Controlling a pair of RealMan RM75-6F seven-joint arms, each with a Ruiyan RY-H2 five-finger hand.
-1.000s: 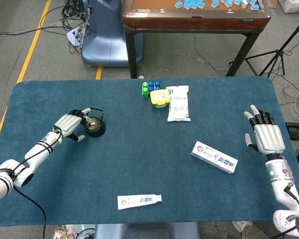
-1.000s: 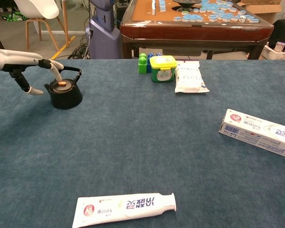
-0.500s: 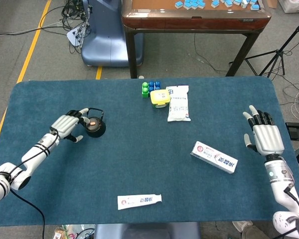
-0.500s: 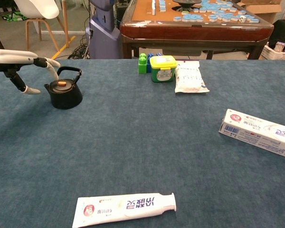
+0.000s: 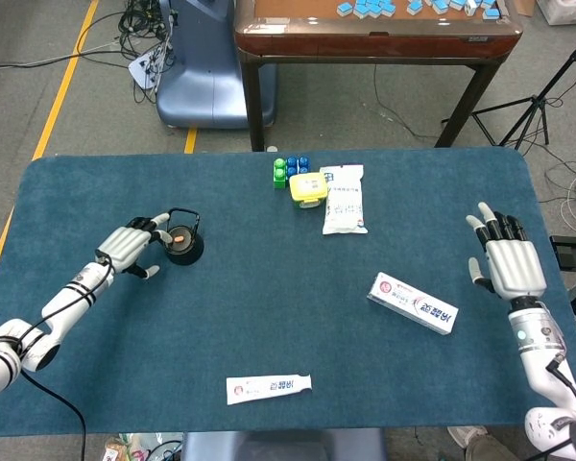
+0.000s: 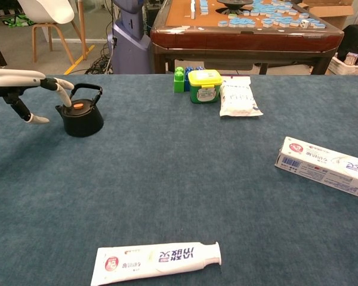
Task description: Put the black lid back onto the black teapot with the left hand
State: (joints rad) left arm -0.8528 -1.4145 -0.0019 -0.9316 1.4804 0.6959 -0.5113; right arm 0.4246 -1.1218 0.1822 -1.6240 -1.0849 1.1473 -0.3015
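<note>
Head view: the black teapot point(image 5: 183, 246) stands on the left part of the blue bench point(image 5: 269, 317), with the black lid point(image 5: 180, 233), marked by an orange knob, seated on its mouth under the raised handle. The left hand point(image 5: 130, 250) lies just left of the teapot, fingers apart and empty, fingertips near the pot; contact cannot be told. The right hand point(image 5: 507, 257) is held level at the right edge, fingers spread, holding nothing. A toothpaste box point(image 5: 412, 303) lies right of centre, a toothpaste tube point(image 5: 268, 387) at the near edge, and a white packet point(image 5: 345, 200), yellow container point(image 5: 307, 188) and toy blocks point(image 5: 290, 169) at the far side. Chest view: the teapot point(image 6: 80, 115) stands far left with its lid point(image 6: 77, 106) on; the left hand point(image 6: 24, 89) reaches from the left edge, fingers apart, fingertips beside the handle. The tube point(image 6: 156, 261) lies nearest, the box point(image 6: 324, 167) at right.
</note>
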